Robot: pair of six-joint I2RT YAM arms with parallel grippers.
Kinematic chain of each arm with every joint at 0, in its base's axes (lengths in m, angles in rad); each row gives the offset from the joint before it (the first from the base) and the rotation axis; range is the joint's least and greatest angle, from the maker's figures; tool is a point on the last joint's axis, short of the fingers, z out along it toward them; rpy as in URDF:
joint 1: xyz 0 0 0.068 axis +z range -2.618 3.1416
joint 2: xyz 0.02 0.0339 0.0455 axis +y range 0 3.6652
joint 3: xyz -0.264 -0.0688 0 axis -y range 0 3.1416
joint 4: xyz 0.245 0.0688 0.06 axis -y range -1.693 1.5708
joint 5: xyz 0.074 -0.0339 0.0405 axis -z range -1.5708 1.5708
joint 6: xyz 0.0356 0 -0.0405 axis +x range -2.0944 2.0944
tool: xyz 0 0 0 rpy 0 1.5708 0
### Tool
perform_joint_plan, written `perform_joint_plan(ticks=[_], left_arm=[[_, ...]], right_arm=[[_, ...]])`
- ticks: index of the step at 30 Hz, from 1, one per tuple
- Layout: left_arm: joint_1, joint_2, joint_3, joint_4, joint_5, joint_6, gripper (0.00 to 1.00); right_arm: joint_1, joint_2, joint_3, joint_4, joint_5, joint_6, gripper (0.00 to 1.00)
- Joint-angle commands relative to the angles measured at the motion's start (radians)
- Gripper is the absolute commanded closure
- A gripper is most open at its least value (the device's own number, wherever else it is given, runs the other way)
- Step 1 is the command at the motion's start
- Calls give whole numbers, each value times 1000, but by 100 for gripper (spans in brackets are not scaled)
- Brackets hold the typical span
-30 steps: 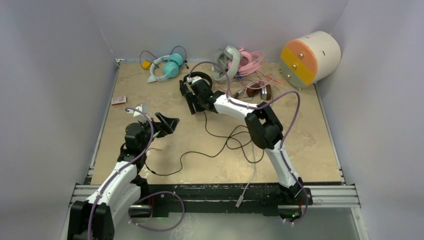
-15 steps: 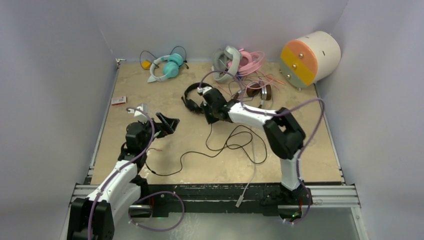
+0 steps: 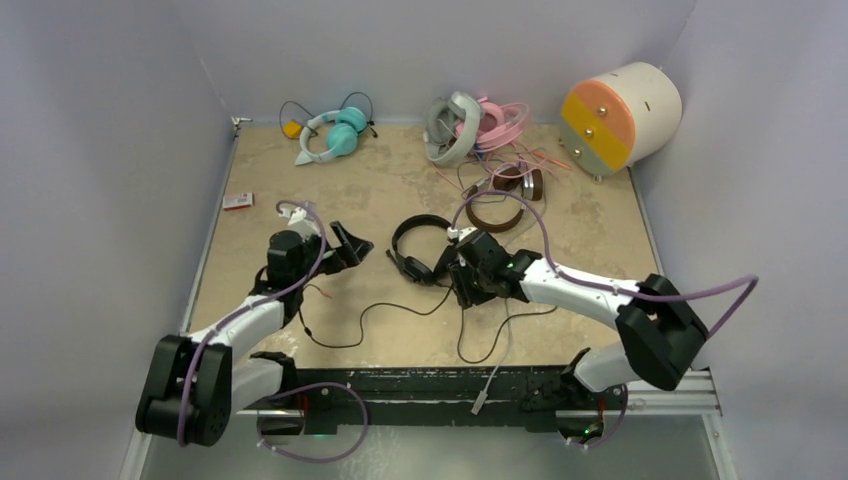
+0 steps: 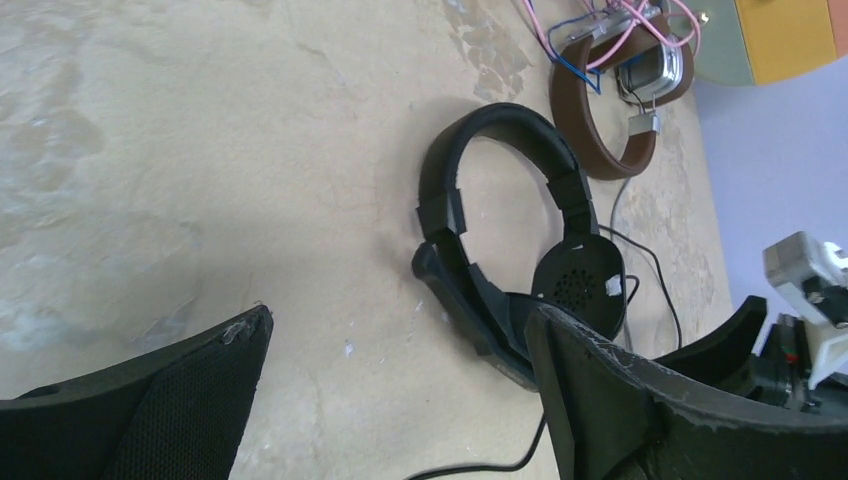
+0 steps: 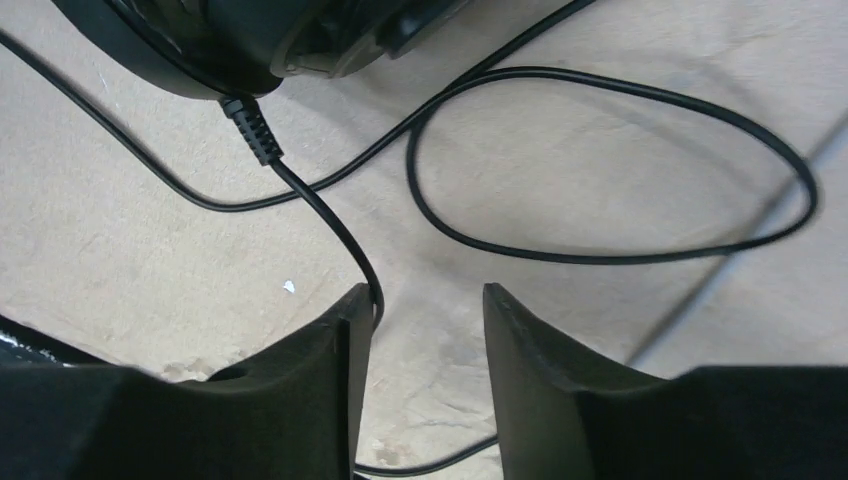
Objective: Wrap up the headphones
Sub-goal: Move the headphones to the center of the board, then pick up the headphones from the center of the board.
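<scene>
The black headphones (image 3: 418, 248) lie on the tan table at front centre, with their thin black cable (image 3: 395, 308) looping over the table toward the near edge. My right gripper (image 3: 463, 282) is open just right of them, low over the cable. In the right wrist view an earcup (image 5: 230, 45) is at the top, and the cable (image 5: 330, 215) runs down past my left finger; nothing is between the jaws of the right gripper (image 5: 425, 310). My left gripper (image 3: 350, 245) is open and empty, left of the headphones. The left wrist view shows the left gripper (image 4: 400, 330) and the headband (image 4: 500, 130) ahead.
Teal-and-white headphones (image 3: 335, 132) lie at the back left. Grey-white (image 3: 452, 128) and pink (image 3: 500, 122) pairs lie at the back centre, and a brown-and-silver pair (image 3: 505, 200) lies in front of them. A cream cylinder (image 3: 620, 115) stands back right. A small red item (image 3: 238, 201) lies left.
My right arm has swung from the back centre toward the front, and the black headphones came with it. My left gripper has moved down a little.
</scene>
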Motion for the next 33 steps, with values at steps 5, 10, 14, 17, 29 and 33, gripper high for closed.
perform_joint_plan(ticks=[5, 10, 14, 17, 29, 33], left_arm=[[-156, 160, 233, -20, -72, 107, 2], [-179, 330, 404, -69, -42, 182, 6], [-179, 477, 499, -10, 31, 283, 8], [-182, 590, 644, -125, 70, 380, 7], [-304, 869, 993, -546, -61, 627, 10], [-325, 923, 1062, -624, -116, 627, 17]], right_arm=[[-26, -127, 38, -45, 136, 68, 31], [-38, -173, 75, -29, 135, 82, 19], [-40, -209, 94, -23, 141, 89, 19], [-39, -247, 89, -15, 131, 89, 18], [-39, -363, 26, -5, 160, 112, 18], [-39, -379, 13, 18, 164, 118, 18]])
